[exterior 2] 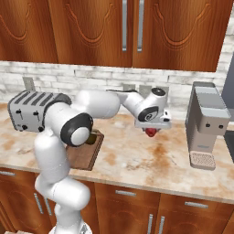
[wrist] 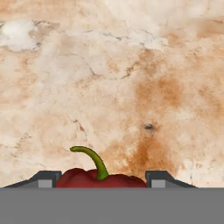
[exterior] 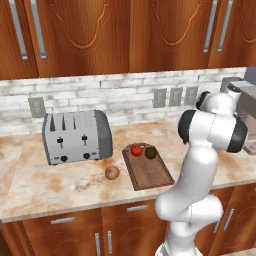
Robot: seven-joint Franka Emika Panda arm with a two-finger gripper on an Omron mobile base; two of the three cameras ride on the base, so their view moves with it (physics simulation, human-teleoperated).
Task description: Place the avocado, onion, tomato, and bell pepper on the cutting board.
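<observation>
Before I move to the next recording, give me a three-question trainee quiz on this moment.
1. True or false: the onion lies on the cutting board.
2. Which two round items sit on the board? A) tomato and avocado B) onion and tomato C) avocado and onion
3. Fill in: the end effector is shut on the red ____, held above the counter.

Key:
1. False; it rests on the counter between the board and the toaster.
2. A; the tomato and the avocado lie side by side at the board's far end.
3. bell pepper, also seen under the hand in the right base view.
</observation>
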